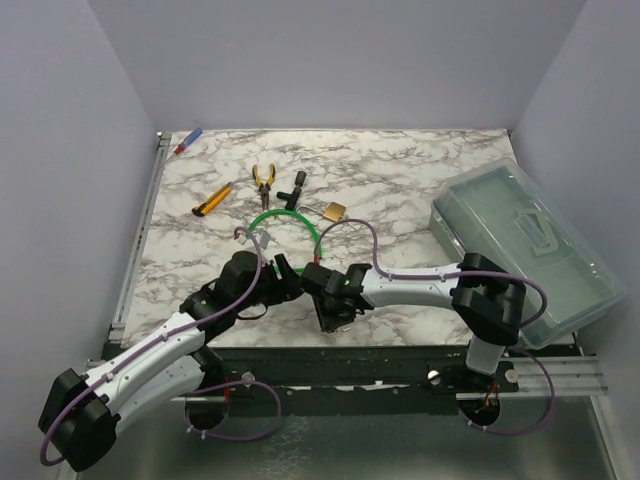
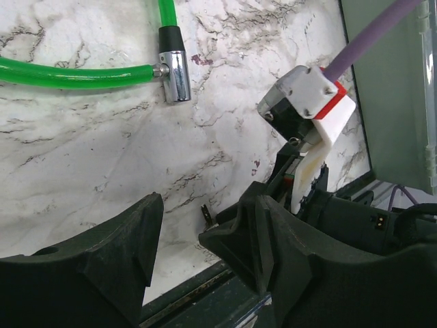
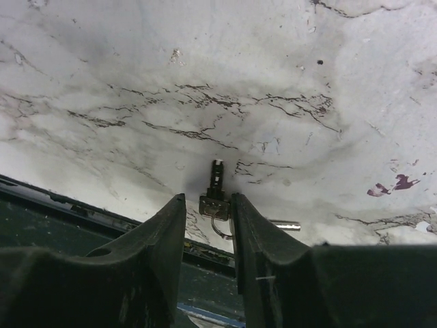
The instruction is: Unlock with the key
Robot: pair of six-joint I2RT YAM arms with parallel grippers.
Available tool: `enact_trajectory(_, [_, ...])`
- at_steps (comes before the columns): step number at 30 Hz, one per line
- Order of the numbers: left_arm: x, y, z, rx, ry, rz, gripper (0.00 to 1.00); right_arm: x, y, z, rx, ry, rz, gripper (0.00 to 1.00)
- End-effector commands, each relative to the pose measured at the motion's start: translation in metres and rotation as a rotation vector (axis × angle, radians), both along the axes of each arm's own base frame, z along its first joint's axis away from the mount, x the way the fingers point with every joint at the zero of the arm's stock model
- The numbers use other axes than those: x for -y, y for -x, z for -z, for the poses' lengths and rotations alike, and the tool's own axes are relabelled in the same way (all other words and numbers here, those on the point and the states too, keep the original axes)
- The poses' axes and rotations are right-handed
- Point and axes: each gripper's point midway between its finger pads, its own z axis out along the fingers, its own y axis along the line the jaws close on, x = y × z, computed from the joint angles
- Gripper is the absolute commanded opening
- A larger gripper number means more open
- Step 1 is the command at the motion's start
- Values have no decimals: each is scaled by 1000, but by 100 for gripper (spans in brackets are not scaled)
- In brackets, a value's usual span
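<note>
A small dark key [image 3: 216,183] lies on the marble table near its front edge, its square head and ring between the fingers of my right gripper [image 3: 208,198]. The head touches the right finger, and a gap shows on the left side, so the jaws stand open around it. In the left wrist view the key [image 2: 206,214] shows just beyond my left gripper [image 2: 181,225], which is open and empty. The green cable lock [image 2: 75,75] with its chrome lock head [image 2: 175,67] lies farther out on the table. From above, both grippers meet near the front edge [image 1: 325,310].
A brass padlock [image 1: 335,211], pliers [image 1: 263,180], a yellow utility knife [image 1: 212,200] and a marker [image 1: 188,141] lie at the back. A clear plastic toolbox [image 1: 525,250] stands on the right. A short silver pin [image 3: 283,224] lies beside the right finger.
</note>
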Motion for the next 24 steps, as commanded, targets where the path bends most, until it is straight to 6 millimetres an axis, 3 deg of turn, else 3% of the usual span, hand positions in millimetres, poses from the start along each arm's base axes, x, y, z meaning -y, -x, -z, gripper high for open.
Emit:
enact_trajectory(1, [-4,4,4,10,-19,9,62,21,5,16,-1,179,63,36])
enact_trajectory(7, [-3,6,-1,22,0,20,62,28,12,31,-5,271,70,22])
enact_trajectory(11, [-3,7,-1,20,0,24,62,32,15,39,18,313,50,1])
enact_trajectory(14, [-5,5,-1,24,-8,14,62,30,14,40,40,268,45,0])
enact_trajectory(24, [-5,6,-5,13,3,3,62,23,-8,-15,225,12,77,0])
